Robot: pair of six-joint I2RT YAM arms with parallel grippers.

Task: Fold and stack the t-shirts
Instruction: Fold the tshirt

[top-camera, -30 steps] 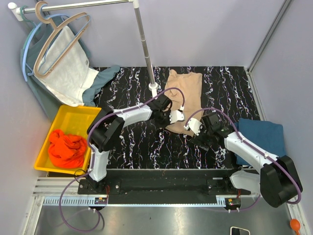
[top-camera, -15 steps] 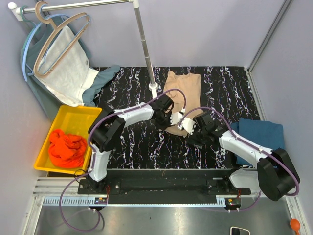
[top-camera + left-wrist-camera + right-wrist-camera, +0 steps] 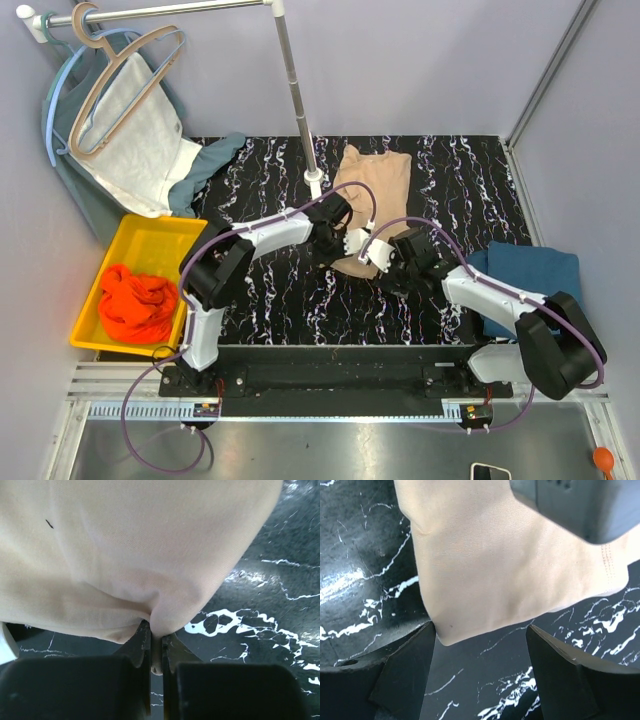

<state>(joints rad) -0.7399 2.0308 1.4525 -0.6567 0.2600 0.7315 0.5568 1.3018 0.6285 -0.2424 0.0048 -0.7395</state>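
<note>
1. We see the beige shirt [image 3: 378,180] lying on the bench [image 3: 270,290], right of centre.
2. Our left gripper [image 3: 156,642] pinches a fold at its near edge, jaws almost together.
3. Our right gripper [image 3: 481,635] stands wide, the shirt's near corner between its fingers, ungripped.
4. The blue shirt [image 3: 535,275] lies far right; the orange shirt [image 3: 135,300] sits in the yellow bin [image 3: 150,235], left.

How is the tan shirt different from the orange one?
The tan shirt lies spread along the black table; the orange shirt sits crumpled in the yellow bin. The left gripper is shut on the tan shirt's edge and the open right gripper straddles its corner; nothing touches the orange shirt. Both are plain, one-coloured cloth.
</note>
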